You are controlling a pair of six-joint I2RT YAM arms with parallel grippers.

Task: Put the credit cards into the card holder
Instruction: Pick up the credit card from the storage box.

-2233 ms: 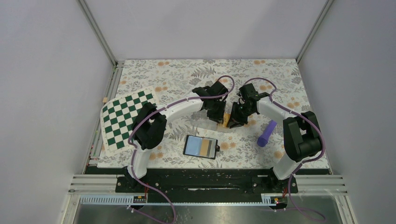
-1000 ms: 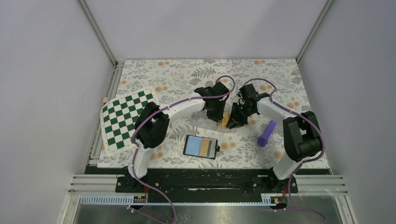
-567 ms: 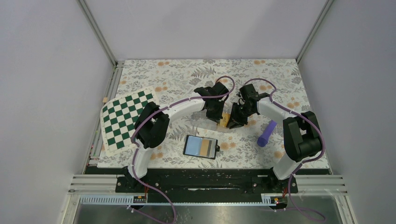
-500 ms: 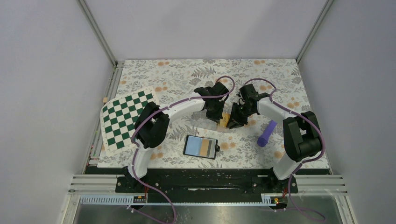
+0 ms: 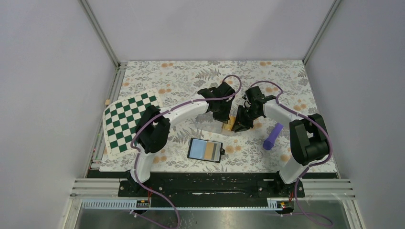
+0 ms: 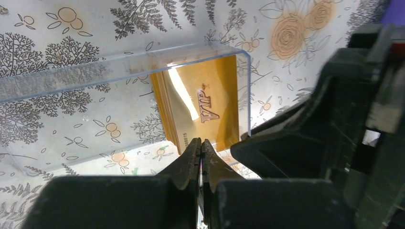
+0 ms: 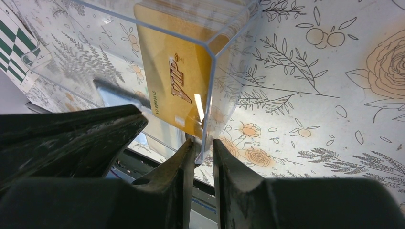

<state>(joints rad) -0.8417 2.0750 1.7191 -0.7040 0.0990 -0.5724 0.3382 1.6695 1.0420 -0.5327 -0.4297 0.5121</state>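
The left fingers are pressed flat together, their tips at the lower edge of the cards; a second ago they stood a little apart. Whether a card is nipped between them I cannot tell. The cards, an orange stack with VIP on the front, lean inside the clear box against its end wall. The right fingers pinch that end wall at its corner, just as before.

Seen from above, the left arm has shifted slightly toward the right arm, and its elbow has drawn back a little. The right arm has not moved. The box and cards sit mid-bench between the two sets of fingers. The wallet lies open nearer the bases, apart from the box and unmoved. The purple cylinder and the checkerboard are also where they were.
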